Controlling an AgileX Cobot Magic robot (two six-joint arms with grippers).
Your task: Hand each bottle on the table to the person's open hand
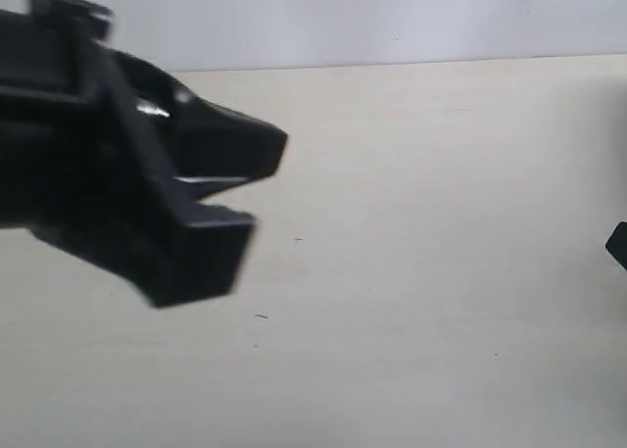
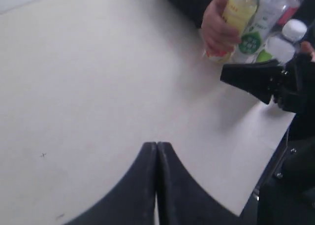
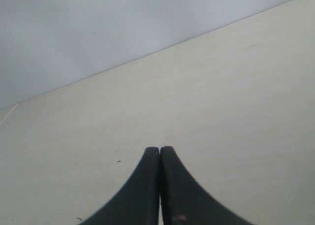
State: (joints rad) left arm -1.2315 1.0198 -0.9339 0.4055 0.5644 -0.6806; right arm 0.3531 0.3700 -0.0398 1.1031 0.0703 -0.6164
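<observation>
All the bottles are bunched at the person's hand [image 2: 216, 30], at the table's edge in the left wrist view. They are the yellow bottle [image 2: 239, 12] with a red cap, the green-white label bottle [image 2: 254, 37], a white-capped bottle [image 2: 288, 40] and the clear red-label bottle [image 2: 289, 11]. No bottle lies on the pale beige table [image 1: 411, 272]. My left gripper [image 2: 156, 145] is shut with nothing in it, well short of the hand. My right gripper [image 3: 160, 150] is also shut and empty over bare tabletop.
The left arm [image 1: 147, 183] fills the left of the exterior view, blurred. A black part of the right arm [image 2: 266, 82] lies just below the bottles, and a sliver of it [image 1: 618, 244] shows at the right edge. A grey wall [image 3: 98, 33] backs the table.
</observation>
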